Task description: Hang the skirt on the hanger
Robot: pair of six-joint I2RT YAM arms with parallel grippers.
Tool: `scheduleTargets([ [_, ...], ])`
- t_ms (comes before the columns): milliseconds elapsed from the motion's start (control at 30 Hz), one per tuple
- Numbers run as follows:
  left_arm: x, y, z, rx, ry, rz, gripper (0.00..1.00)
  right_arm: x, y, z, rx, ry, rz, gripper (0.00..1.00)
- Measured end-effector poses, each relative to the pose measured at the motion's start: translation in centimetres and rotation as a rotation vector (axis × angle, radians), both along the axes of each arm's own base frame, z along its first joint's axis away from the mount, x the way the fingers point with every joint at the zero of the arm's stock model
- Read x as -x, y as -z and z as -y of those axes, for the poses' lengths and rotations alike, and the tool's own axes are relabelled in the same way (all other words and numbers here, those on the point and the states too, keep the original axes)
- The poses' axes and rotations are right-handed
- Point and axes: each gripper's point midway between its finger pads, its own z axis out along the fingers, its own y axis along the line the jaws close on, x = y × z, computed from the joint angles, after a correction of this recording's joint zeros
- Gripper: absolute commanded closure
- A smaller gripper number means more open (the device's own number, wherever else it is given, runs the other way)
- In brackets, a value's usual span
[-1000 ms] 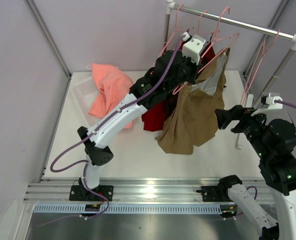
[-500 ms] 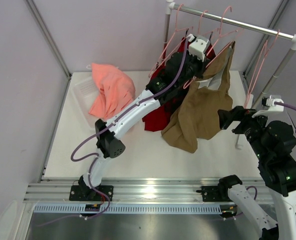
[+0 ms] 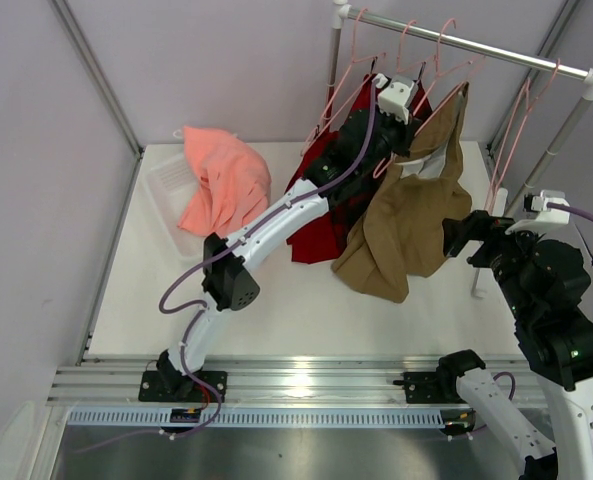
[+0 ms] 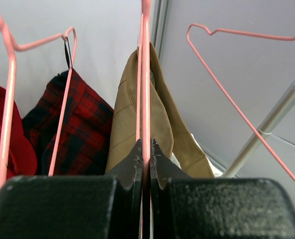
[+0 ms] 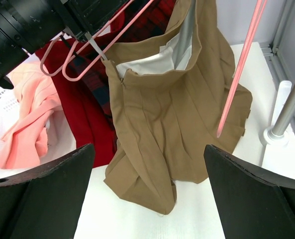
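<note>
The khaki skirt (image 3: 406, 230) hangs by its waistband from a pink hanger (image 3: 428, 112). My left gripper (image 3: 401, 100) is shut on that hanger just under the rack rail. In the left wrist view the fingers (image 4: 145, 144) pinch the pink wire (image 4: 146, 74), and the skirt (image 4: 127, 114) drapes beyond them. The skirt's lower folds (image 5: 177, 114) rest bunched on the white table. My right gripper (image 3: 466, 235) stands open to the skirt's right, its jaws (image 5: 148, 164) wide apart and holding nothing.
A metal rack rail (image 3: 476, 45) carries several more pink hangers (image 3: 511, 140). A red plaid garment (image 3: 321, 200) hangs left of the skirt. A salmon garment (image 3: 221, 185) lies at the back left. The rack post base (image 5: 276, 132) stands near my right gripper.
My left arm has stretched down and back toward the rail, bringing the hanger and the skirt lower and to the right. The right gripper has stayed open, nearly still.
</note>
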Motion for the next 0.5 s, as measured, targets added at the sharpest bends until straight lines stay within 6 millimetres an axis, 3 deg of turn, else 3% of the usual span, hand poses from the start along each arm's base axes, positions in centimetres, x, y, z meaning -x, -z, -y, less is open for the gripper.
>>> scheduleTargets([
  [200,-0.5,0.8,0.0,-0.003,-0.003,-0.021,0.92,-0.2,0.3,0.3,0.008,0.020,-0.008,0.01],
  [367,-0.4,0.9,0.1,-0.001,0.008,-0.015,0.85,-0.8,0.7,0.2,0.012,0.021,-0.030,0.01],
  [467,-0.2,0.9,0.3,-0.005,0.025,-0.003,0.71,-1.0,1.0,0.1,0.014,0.021,-0.041,0.00],
  [500,-0.1,0.9,0.3,-0.008,0.029,-0.003,0.60,-1.1,1.0,0.1,0.014,0.021,-0.044,0.01],
])
